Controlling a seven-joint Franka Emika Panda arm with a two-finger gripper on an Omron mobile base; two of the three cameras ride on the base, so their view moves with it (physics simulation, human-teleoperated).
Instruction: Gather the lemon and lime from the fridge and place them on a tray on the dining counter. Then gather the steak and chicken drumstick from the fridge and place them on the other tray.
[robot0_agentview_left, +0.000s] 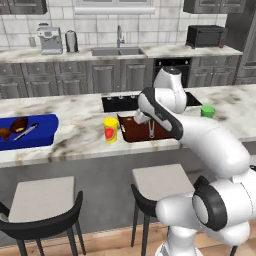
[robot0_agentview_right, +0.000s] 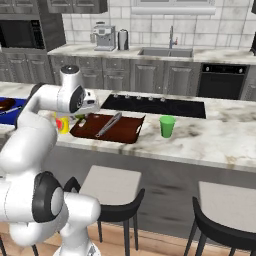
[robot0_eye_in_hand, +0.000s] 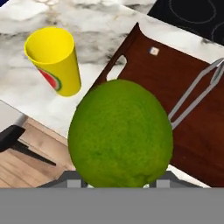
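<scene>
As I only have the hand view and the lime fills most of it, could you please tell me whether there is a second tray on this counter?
Observer: Yes, a blue tray lies on the counter, left of the yellow cup and apart from the brown tray.
Operator: Thank you. Is it empty?
Observer: No, it holds brown food and a metal utensil.
Operator: Is anything standing on the brown tray's other side?
Observer: A green cup stands upright on the counter to its right, not touching it.
</scene>
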